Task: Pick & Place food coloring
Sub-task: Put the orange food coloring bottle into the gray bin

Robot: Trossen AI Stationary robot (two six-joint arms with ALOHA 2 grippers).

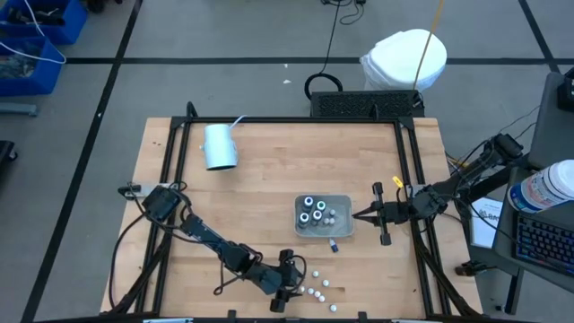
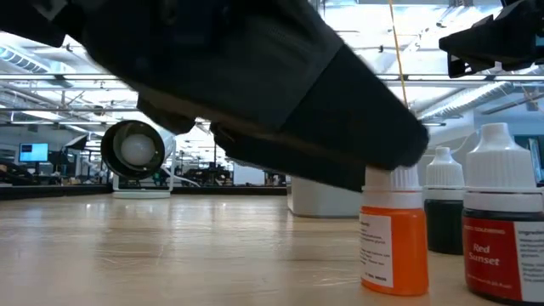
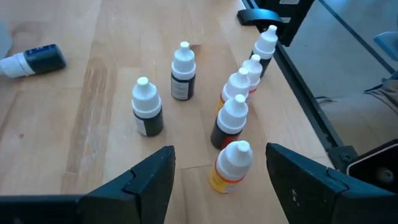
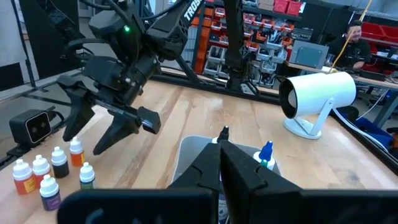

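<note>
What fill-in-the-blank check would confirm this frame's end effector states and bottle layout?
1. The left end effector hovers with its jaws ____ around an orange bottle.
2. The right end effector waits beside the tray with its jaws ____.
3. One dark bottle away from the standing group lies on its ____.
4. The white lamp stands on the ____.

Missing words: open; shut; side; table

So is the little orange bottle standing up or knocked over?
Standing up. The orange bottle sits on its base, white cap on top, between the left pincer's open fingers.
</note>
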